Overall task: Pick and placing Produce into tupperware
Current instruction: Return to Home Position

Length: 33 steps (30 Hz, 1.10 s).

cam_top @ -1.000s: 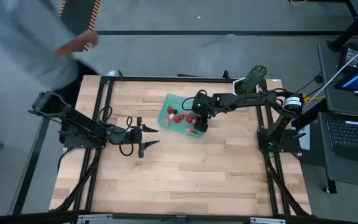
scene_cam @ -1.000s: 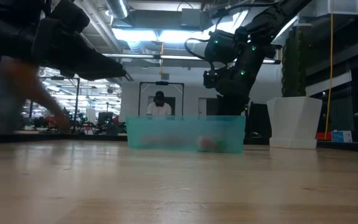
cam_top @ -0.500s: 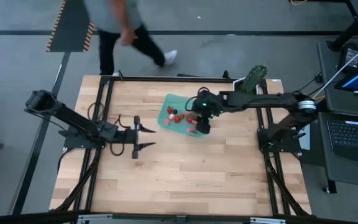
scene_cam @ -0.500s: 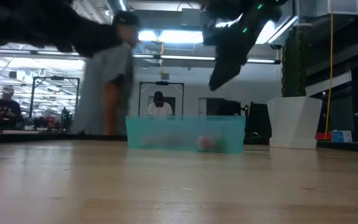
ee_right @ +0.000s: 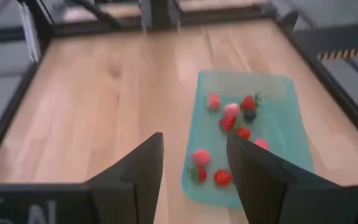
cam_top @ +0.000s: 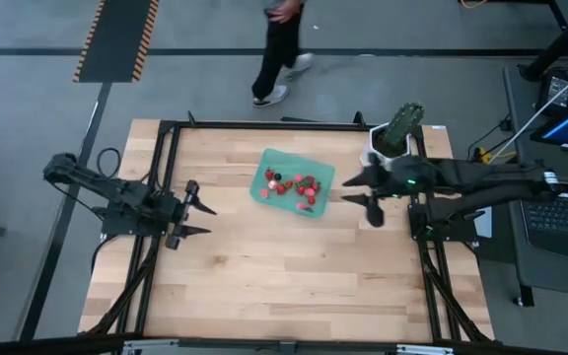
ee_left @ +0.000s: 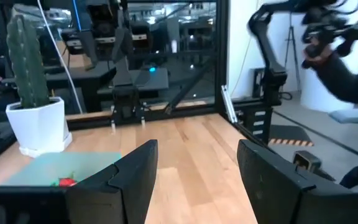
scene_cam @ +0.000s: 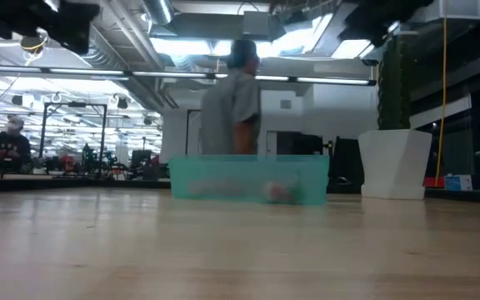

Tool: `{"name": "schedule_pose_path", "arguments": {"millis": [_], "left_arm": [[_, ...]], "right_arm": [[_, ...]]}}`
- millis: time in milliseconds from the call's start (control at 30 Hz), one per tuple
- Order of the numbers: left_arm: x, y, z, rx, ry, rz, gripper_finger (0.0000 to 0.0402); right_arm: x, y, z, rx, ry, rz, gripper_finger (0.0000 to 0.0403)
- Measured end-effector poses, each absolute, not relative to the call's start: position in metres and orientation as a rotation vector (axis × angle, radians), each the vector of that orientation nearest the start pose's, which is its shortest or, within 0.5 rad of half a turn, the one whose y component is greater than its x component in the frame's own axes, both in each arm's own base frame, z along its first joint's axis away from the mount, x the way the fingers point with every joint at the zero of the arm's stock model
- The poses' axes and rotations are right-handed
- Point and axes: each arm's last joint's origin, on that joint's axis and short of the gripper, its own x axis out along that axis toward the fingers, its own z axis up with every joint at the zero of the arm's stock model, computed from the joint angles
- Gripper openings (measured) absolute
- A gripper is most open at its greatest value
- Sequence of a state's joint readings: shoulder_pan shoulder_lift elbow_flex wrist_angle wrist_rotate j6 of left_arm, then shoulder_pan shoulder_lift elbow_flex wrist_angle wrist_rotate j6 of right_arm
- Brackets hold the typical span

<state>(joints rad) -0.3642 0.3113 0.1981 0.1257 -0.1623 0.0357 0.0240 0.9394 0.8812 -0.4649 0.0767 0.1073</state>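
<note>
The teal tupperware point(cam_top: 261, 187) lies on the wooden table a little beyond its middle. The Produce point(cam_top: 294, 185), several small red and pale pink berries and one dark one, rests on its floor point(ee_right: 272, 134). My right gripper point(cam_top: 349, 191) hovers open and empty to the right of the tupperware, above the table. In the right wrist view the berries point(ee_right: 229, 121) show beyond its fingers point(ee_right: 145, 171). My left gripper point(cam_top: 210, 219) stands open and empty near the table's left side, pointing level toward the tupperware point(ee_left: 73, 163).
A green cactus in a white pot point(cam_top: 394, 133) stands at the table's far right corner, close behind my right arm. A person point(cam_top: 282, 44) walks past beyond the far edge. Bare wood point(cam_top: 284, 276) fills the near half of the table.
My right gripper has risen out of the tupperware and drawn back toward the table's right edge, still open and empty. My left gripper has pulled back toward the left edge and risen a little. The berries stay in the tupperware. The person has walked from left to right behind the table.
</note>
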Motion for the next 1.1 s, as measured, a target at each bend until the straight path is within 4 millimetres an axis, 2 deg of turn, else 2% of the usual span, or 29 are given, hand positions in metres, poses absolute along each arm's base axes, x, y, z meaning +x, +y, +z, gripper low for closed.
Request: {"name": "schedule_pose_path", "arguments": {"millis": [100,200,333,433,633,800,933,1100], "left_arm": [[0.098,-0.034,0.216,0.03,-0.01,-0.214,0.0215],[0.096,-0.033,0.212,0.011,0.007,-0.217,0.0215],[0.099,-0.034,0.191,0.029,0.039,-0.19,0.0215],[0.101,-0.033,0.178,0.021,0.05,-0.14,0.0215],[0.101,-0.033,0.177,0.047,0.029,-0.136,0.0215],[0.098,-0.031,0.176,0.04,0.037,-0.13,0.0215],[0.096,-0.031,0.175,0.023,0.039,-0.13,0.0215],[0.097,-0.03,0.176,0.021,0.037,-0.105,0.0215]], "right_arm": [[0.171,0.011,0.311,0.075,0.443,-0.077,0.0179],[0.154,0.017,0.303,0.065,0.399,-0.059,0.0179],[0.139,0.022,0.293,0.04,0.359,-0.044,0.0179],[0.128,0.024,0.293,0.023,0.307,-0.02,0.0179],[0.099,0.026,0.291,0.016,0.192,0.068,0.0179],[0.077,0.021,0.28,0.012,0.11,0.109,0.0179],[0.07,0.019,0.256,0.042,0.076,0.113,0.0179],[0.076,0.021,0.227,0.018,-0.001,0.117,0.0179]]}}
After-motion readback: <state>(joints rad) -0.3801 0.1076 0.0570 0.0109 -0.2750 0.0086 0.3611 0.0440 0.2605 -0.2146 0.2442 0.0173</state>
